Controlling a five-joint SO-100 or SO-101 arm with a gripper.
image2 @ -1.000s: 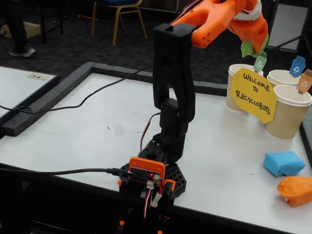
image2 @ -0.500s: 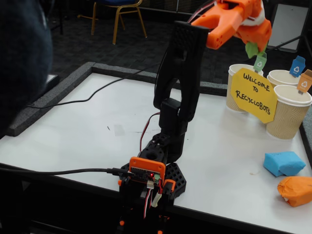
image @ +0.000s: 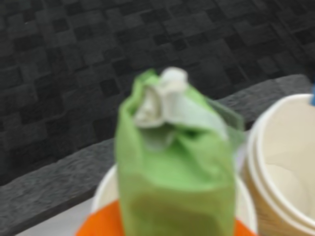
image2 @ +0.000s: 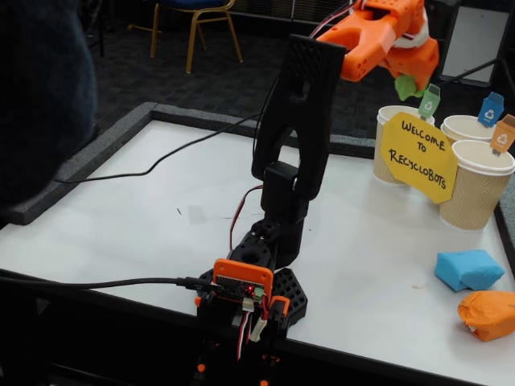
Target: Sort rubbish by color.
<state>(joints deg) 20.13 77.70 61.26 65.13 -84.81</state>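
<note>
My orange gripper (image2: 406, 76) is shut on the green lump (image2: 410, 84) and holds it in the air over the beige cup with the green tag (image2: 391, 121). In the wrist view the green lump (image: 172, 167) fills the middle, with that cup's rim (image: 102, 192) just below it and the gripper's orange jaw at the bottom edge. The blue lump (image2: 469, 268) and the orange lump (image2: 489, 314) lie on the white table at the right front.
A cup with a blue tag (image2: 465, 127) and a cup with an orange tag (image2: 477, 189) stand beside the first one; the blue-tag cup (image: 285, 162) shows open in the wrist view. A yellow sign (image2: 418, 157) leans on the cups. A raised grey border (image2: 105, 145) rims the table.
</note>
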